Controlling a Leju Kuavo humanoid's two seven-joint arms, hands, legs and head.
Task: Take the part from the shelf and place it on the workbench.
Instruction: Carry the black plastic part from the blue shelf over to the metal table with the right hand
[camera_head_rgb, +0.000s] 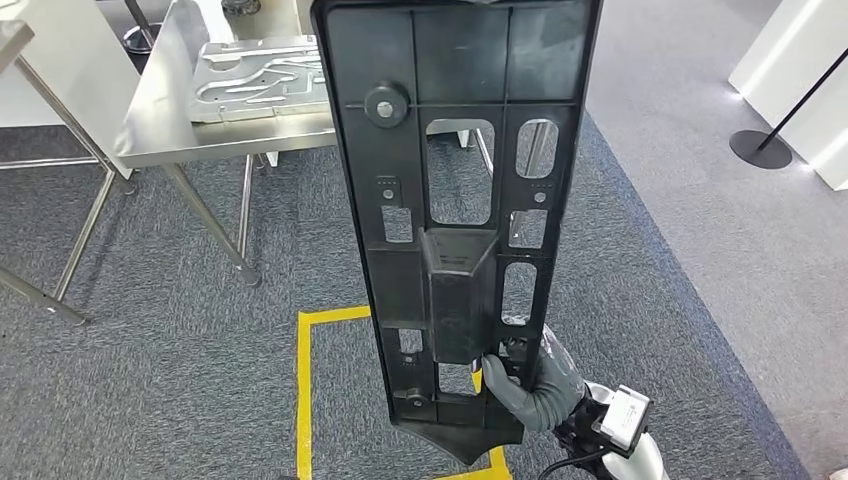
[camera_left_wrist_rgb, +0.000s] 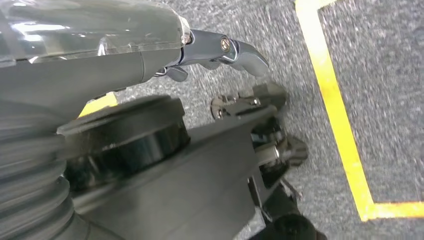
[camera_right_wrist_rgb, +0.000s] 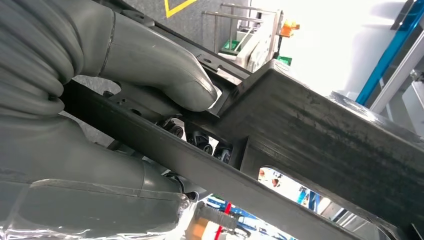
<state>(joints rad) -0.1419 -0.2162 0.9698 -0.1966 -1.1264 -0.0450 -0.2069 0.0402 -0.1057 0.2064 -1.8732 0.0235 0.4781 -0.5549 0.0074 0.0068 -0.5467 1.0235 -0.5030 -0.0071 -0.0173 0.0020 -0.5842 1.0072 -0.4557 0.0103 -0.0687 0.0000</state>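
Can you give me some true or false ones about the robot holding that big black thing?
1. The right hand holds the black part. True.
2. The black part lies flat on the metal table. False: it is held upright above the carpet.
3. Yellow tape marks the carpet. True.
4. The metal table is bare. False: a silver metal plate lies on it.
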